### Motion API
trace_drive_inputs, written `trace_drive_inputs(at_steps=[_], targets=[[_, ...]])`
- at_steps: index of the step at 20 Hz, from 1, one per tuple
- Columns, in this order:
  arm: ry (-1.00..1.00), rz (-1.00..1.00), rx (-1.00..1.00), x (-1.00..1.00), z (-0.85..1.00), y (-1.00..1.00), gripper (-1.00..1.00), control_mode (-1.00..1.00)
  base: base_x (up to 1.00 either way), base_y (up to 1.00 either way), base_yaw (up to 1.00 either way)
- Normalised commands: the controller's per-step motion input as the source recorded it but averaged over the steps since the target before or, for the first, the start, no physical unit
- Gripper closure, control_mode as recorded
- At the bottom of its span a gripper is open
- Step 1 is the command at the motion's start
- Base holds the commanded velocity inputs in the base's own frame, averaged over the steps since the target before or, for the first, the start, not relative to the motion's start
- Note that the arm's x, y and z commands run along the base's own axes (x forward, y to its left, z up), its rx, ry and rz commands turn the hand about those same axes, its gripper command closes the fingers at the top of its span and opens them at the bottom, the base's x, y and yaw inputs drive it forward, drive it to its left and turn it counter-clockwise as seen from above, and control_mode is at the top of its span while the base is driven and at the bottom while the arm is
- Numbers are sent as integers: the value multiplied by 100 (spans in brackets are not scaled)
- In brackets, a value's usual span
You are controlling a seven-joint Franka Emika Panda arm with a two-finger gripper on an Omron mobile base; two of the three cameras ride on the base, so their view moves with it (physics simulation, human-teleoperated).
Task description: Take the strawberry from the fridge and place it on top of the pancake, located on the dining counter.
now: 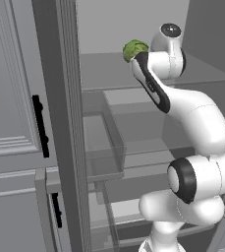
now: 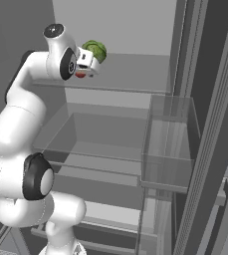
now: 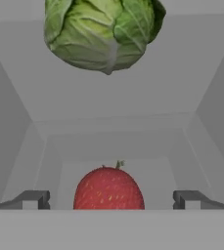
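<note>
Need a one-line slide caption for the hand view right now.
Open gripper straddling the strawberry on a fridge shelf, cabbage beyond.

In the base views, white glossy arm of rounded segments, black joint bands, a dark-capped round joint at its top.

Strawberry bottom cut off; cabbage top cropped.
</note>
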Motion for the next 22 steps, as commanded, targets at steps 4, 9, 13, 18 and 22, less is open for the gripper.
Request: trace_drive_inputs(at_steps=[4,9,13,18,22], targets=[[5,0,0,0,-12,0,-100,-100,0,0,0],[0,0,0,0,0,0,100,-100,0,0,0],[0,0,0,0,0,0,100,-100,0,0,0],[0,0,0,0,0,0,100,-100,0,0,0],[-25,0,1,-9,0,0,100,-100,0,0,0]])
